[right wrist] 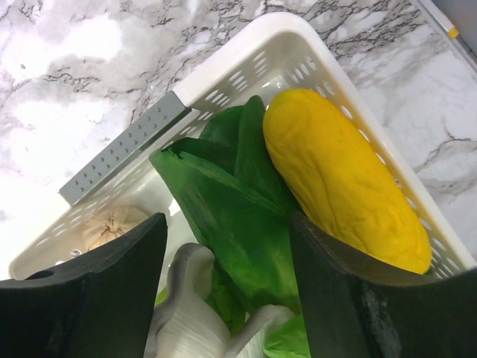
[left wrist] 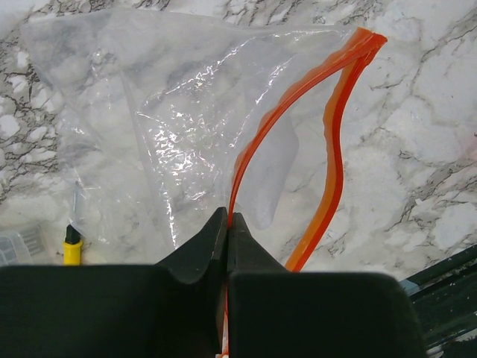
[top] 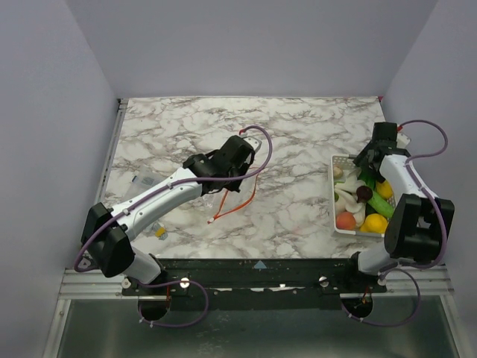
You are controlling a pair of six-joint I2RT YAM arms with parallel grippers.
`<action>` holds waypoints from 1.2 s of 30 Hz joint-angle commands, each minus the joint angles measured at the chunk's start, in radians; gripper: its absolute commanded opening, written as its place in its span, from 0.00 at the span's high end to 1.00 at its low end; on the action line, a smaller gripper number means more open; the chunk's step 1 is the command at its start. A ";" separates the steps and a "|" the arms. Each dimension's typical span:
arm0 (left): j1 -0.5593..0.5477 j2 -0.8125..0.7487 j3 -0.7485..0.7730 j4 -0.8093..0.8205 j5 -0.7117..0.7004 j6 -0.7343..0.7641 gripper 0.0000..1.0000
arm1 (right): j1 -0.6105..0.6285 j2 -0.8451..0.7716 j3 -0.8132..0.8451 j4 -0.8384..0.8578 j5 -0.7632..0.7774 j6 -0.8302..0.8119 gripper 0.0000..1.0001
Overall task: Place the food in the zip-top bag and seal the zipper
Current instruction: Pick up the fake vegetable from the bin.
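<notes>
On the marbled surface point(top: 298, 134), left of centre:

- Zip-top bag point(left wrist: 171, 112): clear and crumpled, no food inside it. Its body spreads away from the left end effector over the surface.
- Zipper point(left wrist: 332, 149): a red-orange strip whose two lips are parted. One lip runs straight into the left end effector, and the other bows out to the side. They meet again at the far corner.
- Left end effector point(left wrist: 227, 224): fingers pressed together, pinching the near lip of the zipper.
- Yellow pen point(left wrist: 71, 250): short, lying just beside the bag's edge.

At the right edge of the surface, well apart from the bag:

- White slotted tray point(right wrist: 223, 67): holds all the food.
- Right end effector point(right wrist: 227, 246): fingers spread wide and lowered into the tray, one on either side of the leafy green vegetable. Whether they touch it cannot be told.
- Leafy green vegetable point(right wrist: 223, 194): dark leaves, with its white stem point(right wrist: 190, 313) toward the wrist camera.
- Long yellow piece point(right wrist: 335, 171): lies against the tray wall, touching the leaves.
- Orange-red peach point(top: 345, 221): in the tray's near corner.
- Round yellow piece point(top: 375, 223): beside the peach.
</notes>
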 commanded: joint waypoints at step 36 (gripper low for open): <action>-0.005 -0.030 -0.036 0.037 0.082 -0.002 1.00 | -0.006 -0.240 0.073 -0.044 -0.102 -0.121 0.99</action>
